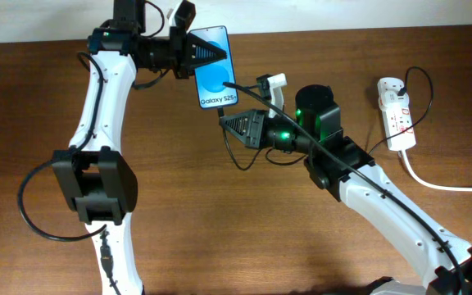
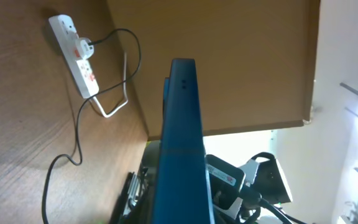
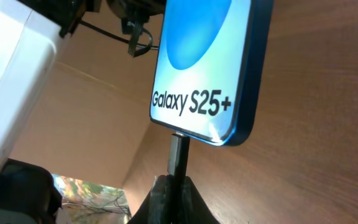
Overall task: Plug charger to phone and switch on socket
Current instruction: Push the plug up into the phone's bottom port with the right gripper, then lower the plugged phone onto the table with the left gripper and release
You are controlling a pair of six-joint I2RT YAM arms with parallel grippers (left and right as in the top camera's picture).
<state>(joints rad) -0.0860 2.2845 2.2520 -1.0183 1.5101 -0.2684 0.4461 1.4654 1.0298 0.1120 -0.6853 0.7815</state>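
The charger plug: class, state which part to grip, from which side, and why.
Grip the charger plug by its black body, tip left free, coming from the right side, across its length, as the right gripper does.

Overhead: high, straight down on table (image 1: 220, 229). Wrist views: close, both on phone (image 3: 204, 62), overhead too.

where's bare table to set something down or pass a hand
Widest bare wood: table near side, between the two arms. Also left of the left arm, and the back edge between phone and socket. Crowded: around the phone, where right gripper holds the charger, and cords by the socket.
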